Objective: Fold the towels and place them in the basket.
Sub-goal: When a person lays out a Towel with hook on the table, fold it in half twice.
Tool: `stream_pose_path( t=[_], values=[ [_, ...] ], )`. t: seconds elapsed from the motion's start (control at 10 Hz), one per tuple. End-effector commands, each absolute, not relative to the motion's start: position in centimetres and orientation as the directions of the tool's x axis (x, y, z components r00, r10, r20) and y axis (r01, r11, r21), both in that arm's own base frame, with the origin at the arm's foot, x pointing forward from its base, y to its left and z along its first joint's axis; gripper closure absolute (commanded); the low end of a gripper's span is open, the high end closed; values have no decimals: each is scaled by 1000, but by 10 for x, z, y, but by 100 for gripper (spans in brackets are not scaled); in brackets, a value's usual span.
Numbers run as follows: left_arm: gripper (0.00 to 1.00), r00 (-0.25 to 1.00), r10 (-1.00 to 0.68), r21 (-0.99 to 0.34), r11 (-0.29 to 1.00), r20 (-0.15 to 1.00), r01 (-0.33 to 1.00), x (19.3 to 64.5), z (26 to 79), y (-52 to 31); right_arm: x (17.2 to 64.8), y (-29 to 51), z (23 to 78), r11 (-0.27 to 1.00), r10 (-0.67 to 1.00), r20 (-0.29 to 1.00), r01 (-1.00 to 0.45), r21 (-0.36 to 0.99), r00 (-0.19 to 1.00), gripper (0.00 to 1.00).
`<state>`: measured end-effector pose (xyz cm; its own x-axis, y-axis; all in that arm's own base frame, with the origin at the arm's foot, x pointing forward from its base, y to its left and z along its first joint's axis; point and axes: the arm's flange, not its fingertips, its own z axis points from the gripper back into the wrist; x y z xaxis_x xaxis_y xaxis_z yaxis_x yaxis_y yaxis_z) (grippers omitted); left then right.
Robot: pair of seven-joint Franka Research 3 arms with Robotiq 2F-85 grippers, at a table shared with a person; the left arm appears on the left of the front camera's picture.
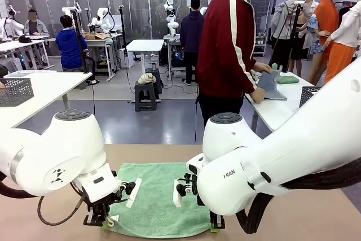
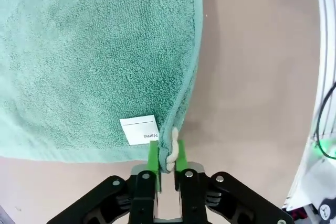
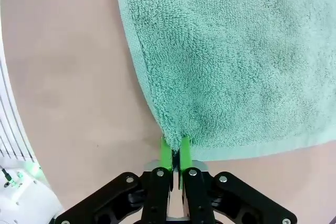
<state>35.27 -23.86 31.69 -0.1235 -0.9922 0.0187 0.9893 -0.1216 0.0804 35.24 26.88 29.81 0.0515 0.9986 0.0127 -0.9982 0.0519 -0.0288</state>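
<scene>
**A:** Front view, item one?

**B:** Towel (image 1: 153, 198), mint-green terry, one piece. It lies flat on the tan table (image 1: 316, 215) at the robot's edge, between the two arms. The left gripper (image 1: 106, 222) is down at its near left corner and the right gripper (image 1: 215, 227) at its near right corner. From this angle I cannot tell how the jaws stand.

**A:** Left wrist view?

**B:** Same towel (image 2: 94, 61): looped pile, with a flat woven hem running along the edge. A white label (image 2: 139, 129) printed "Name" is sewn just inside the corner. The left gripper's (image 2: 167, 153) jaws are narrow, and the green pads pinch the bunched hem at that corner, beside the label but not on it.

**A:** Right wrist view?

**B:** The opposite near corner. The right gripper's (image 3: 175, 151) jaws are almost together, with a small tuck of pile and hem nipped between the pads. The rest of the cloth lies smooth on the table.

**A:** Handling notes?

**B:** My judgement: it is light and limp, with no stiffness, so it will sag and drape wherever it is unsupported. The pile should grip the pads well, so slipping is unlikely. Nothing about it is fragile. The hemmed corners are the best hold, being denser and less stretchy. Lifting both corners evenly should keep the fold square.
</scene>
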Motion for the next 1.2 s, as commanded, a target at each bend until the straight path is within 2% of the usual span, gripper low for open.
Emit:
stream_pose_path(
  t=[0.0,0.4,0.7,0.8,1.1],
  values=[
    [100,-137,-991,88,-137,-5,987,355,320,-237,353,269,297,66,998,11,-997,-33,66,100],
    [100,-149,-988,102,-145,30,984,350,326,-237,349,270,306,53,998,16,-998,-40,53,100],
    [100,-145,-989,182,-142,1,973,343,370,-239,343,277,363,46,999,-13,-993,-106,48,100],
    [100,-139,-990,201,-136,-1,970,348,376,-240,348,277,370,48,998,-30,-992,-117,51,100],
    [100,-113,-993,257,-118,-32,959,378,392,-244,389,272,390,21,1000,22,-994,-105,18,100]
  ],
)
